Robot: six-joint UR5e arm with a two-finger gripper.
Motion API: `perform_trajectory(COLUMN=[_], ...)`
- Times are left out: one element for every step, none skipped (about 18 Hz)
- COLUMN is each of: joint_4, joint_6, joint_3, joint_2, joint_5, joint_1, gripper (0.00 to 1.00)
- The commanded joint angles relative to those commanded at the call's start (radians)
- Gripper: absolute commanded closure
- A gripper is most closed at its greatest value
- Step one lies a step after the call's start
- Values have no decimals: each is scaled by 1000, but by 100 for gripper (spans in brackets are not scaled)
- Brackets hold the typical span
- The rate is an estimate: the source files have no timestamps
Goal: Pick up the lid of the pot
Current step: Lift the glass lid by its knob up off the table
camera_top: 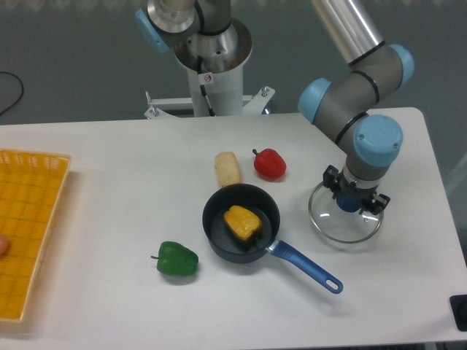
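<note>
The pot lid (pixel 330 225) is a clear glass disc with a metal rim, lying flat on the white table at the right. My gripper (pixel 355 201) points straight down over its centre, fingers around the blue knob. The fingertips are in view, but I cannot tell whether they are closed on the knob. The lid appears to rest on the table.
A black pot (pixel 219 232) with a blue handle (pixel 306 267) holds a yellow item (pixel 241 222), left of the lid. A red pepper (pixel 269 164), a pale corn-like piece (pixel 228 169) and a green pepper (pixel 177 259) lie around it. A yellow basket (pixel 29 219) sits at the far left.
</note>
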Motion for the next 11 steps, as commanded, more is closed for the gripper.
perform_trajectory(joint_4=[-9,-11,-9,-9,-11,-14,-19,-28,-31,-29,-29], joint_6=[5,6,6,6,6,6,6,6,6,6,6], joint_3=[8,9,9,11,11,9,9,8,8,5,0], joint_2=[8,12,14,17,25,37,46,55,64,65,65], joint_5=[-8,-9,-8,-8,-9,-11,-17,-28,-29,-29,-29], joint_1=[0,-3,-11,-14,-15,-15,-17,-18,-18,-18,-20], gripper=[45,45,45,45,45,45,45,45,45,45,45])
